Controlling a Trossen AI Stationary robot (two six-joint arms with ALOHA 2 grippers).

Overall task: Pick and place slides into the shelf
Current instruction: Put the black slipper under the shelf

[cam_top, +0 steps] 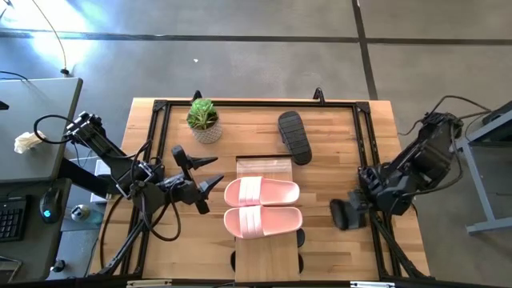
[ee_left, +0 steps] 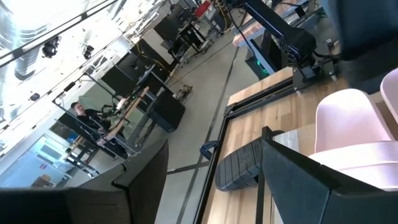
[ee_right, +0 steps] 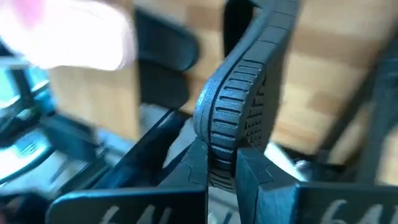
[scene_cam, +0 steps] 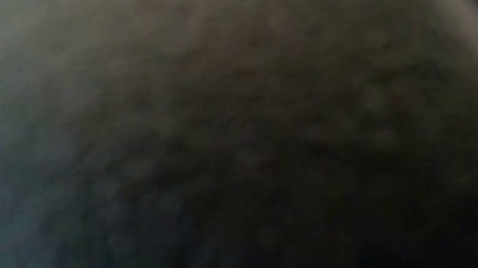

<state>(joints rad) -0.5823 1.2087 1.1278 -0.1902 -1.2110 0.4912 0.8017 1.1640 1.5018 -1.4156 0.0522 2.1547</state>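
The shelf point(cam_top: 268, 256) is a light-wood plank rack at the table's middle, near side. A pale pink pair of slides point(cam_top: 262, 206) lies side by side on its top. One black slide point(cam_top: 294, 137) lies on the table beyond the shelf and also shows in the left wrist view point(ee_left: 239, 165). Other black slides point(cam_top: 301, 238) peek out under the plank's edges. My left gripper point(cam_top: 204, 173) is open, just left of the pink pair. My right gripper point(cam_top: 350, 210), right of the shelf, is shut on a black slide point(cam_top: 343, 216). The low view is blocked by something dark. My right gripper point(ee_right: 222, 171) pinches a black slide by its rim at one end point(ee_right: 221, 144) between the two fingers point(ee_right: 256, 180). The slide stands on edge and reaches away from the fingers, with its ribbed sole point(ee_right: 235, 93) showing. Whether it is clear of the table, I cannot tell.
A small potted plant point(cam_top: 203, 120) stands at the table's far left. A black metal frame point(cam_top: 256, 104) runs around the tabletop's edges. Bare wood lies between the shelf and the right arm. A desk with a keyboard point(cam_top: 12, 220) stands off the left side.
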